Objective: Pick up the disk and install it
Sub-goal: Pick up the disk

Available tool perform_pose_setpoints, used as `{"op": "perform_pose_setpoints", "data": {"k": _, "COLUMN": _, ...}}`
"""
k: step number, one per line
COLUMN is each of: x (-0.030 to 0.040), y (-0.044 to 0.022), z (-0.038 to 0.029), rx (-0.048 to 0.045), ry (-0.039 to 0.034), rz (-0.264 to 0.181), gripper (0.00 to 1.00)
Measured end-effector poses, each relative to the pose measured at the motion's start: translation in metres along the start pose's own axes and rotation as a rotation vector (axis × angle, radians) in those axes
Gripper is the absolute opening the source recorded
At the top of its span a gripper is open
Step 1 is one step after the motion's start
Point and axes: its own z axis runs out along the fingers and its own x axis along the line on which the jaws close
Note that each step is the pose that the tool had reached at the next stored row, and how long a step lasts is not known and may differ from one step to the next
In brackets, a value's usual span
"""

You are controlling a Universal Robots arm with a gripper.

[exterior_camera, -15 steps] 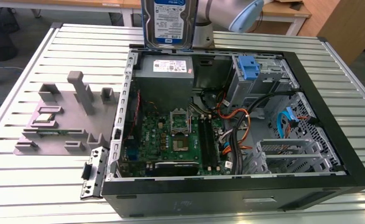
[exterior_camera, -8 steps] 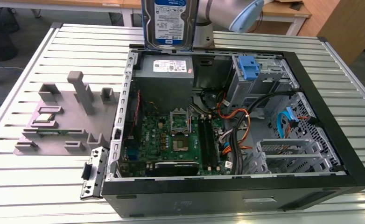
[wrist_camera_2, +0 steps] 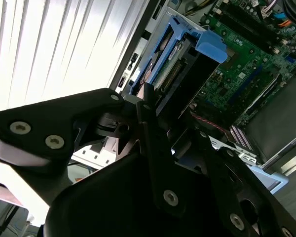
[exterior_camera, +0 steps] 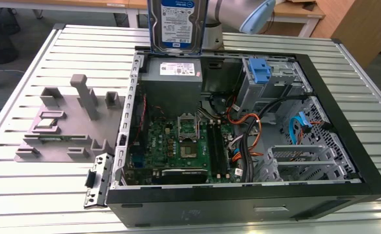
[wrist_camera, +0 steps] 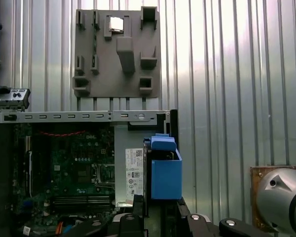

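Finding: my claw (wrist_camera: pixel 160 210) is clamped on the disk (exterior_camera: pixel 177 24). The disk hangs upright, long axis vertical, just above the far wall of the computer case (exterior_camera: pixel 242 204), over the power-supply box (exterior_camera: pixel 171 73). The blue-latched drive bay (exterior_camera: pixel 268 73) lies inside the case, toward the exterior view's right.

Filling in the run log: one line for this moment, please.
hand: shut on disk | disk: upright, aloft near power supply | install: not yet done
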Motion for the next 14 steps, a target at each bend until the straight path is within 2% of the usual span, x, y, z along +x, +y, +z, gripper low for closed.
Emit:
{"op": "perform_pose_setpoints", "data": {"k": 10, "x": 0.0179, "y": -0.0006, "z": -0.0005, "rx": 0.0000, "ry": 0.0000, "rz": 0.000, "gripper": 0.35}}
{"op": "perform_pose_setpoints", "data": {"k": 14, "x": 0.0196, "y": -0.0011, "z": -0.0005, "rx": 0.0001, "ry": -0.0001, "rz": 0.000, "gripper": 0.35}}
